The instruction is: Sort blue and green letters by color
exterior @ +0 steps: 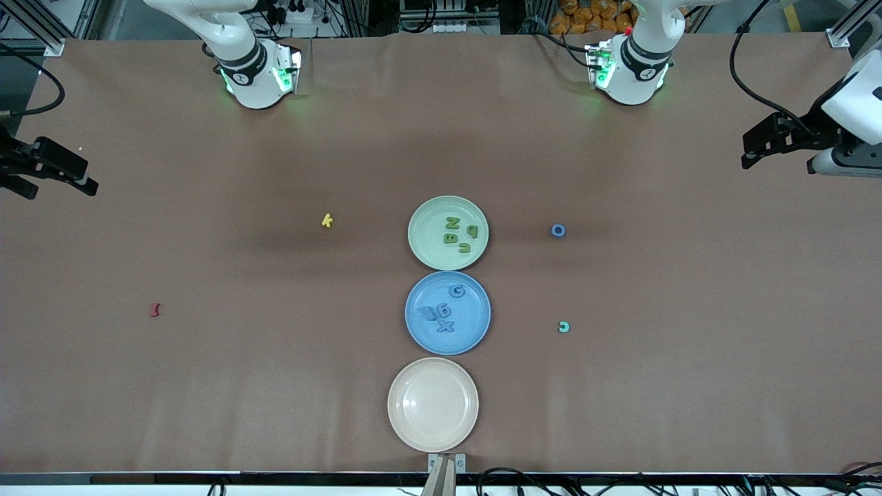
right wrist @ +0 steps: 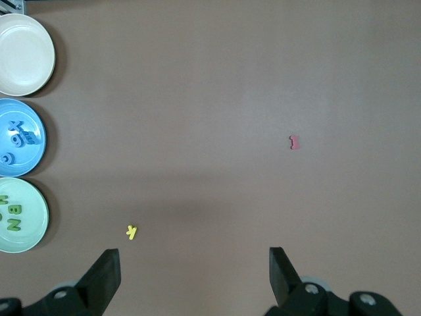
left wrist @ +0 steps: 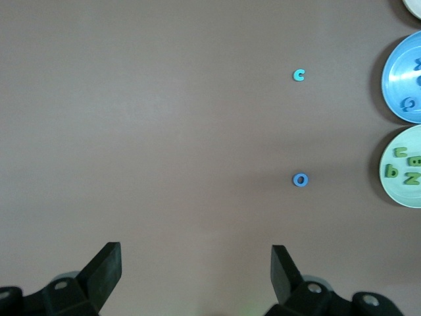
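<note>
The small blue ring-shaped letter O [exterior: 558,231] lies flat on the brown worktop [exterior: 207,386] beside the pale green plate [exterior: 422,210], toward the left arm's end. Light and stiff, round with no long axis, it suits a pinch across its rim. The left gripper [left wrist: 196,260] and right gripper [right wrist: 194,263] both wait wide open and empty.

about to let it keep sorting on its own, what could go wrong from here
1. The blue O lies loose on the table beside the green plate; it could be dropped there rather than on the blue plate.
2. The teal C is neither clearly blue nor green and might be sorted by mistake.
3. Both pieces are tiny; the open left gripper, waiting at its table end, could nudge one away.
</note>
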{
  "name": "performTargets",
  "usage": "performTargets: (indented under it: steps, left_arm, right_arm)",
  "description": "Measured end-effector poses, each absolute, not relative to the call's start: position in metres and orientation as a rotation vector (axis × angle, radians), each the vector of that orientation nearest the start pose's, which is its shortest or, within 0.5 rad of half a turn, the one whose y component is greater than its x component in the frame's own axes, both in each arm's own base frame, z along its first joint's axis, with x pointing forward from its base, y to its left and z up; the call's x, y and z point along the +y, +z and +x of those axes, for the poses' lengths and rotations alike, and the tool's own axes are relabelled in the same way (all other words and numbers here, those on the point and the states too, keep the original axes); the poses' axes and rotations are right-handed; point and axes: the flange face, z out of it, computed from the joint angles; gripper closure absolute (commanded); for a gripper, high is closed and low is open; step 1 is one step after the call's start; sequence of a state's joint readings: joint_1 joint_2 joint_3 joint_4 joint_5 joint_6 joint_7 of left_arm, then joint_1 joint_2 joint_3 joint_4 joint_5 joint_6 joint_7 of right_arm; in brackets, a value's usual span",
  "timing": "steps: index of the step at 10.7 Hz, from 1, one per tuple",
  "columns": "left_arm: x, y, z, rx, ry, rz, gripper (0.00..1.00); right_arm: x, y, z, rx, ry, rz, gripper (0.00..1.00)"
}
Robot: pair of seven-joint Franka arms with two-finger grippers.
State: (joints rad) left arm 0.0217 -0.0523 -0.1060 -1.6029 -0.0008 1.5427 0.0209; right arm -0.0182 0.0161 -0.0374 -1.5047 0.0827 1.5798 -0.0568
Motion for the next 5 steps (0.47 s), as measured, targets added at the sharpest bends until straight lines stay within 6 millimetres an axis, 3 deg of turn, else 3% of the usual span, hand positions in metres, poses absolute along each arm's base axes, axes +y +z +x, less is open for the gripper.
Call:
performTargets:
  steps: [3, 5]
  left_arm:
    - [-0.047, 0.632, 0.535, 0.164, 0.024, -3.140, 0.00]
    - [-0.046, 0.632, 0.536, 0.162, 0.023, -3.141, 0.00]
  right_arm:
    - [-0.016, 0.640, 0.565, -0.020, -0.076, -3.062, 0.00]
    - [0.000, 0.627, 0.572, -0.061, -0.040, -3.061, 0.00]
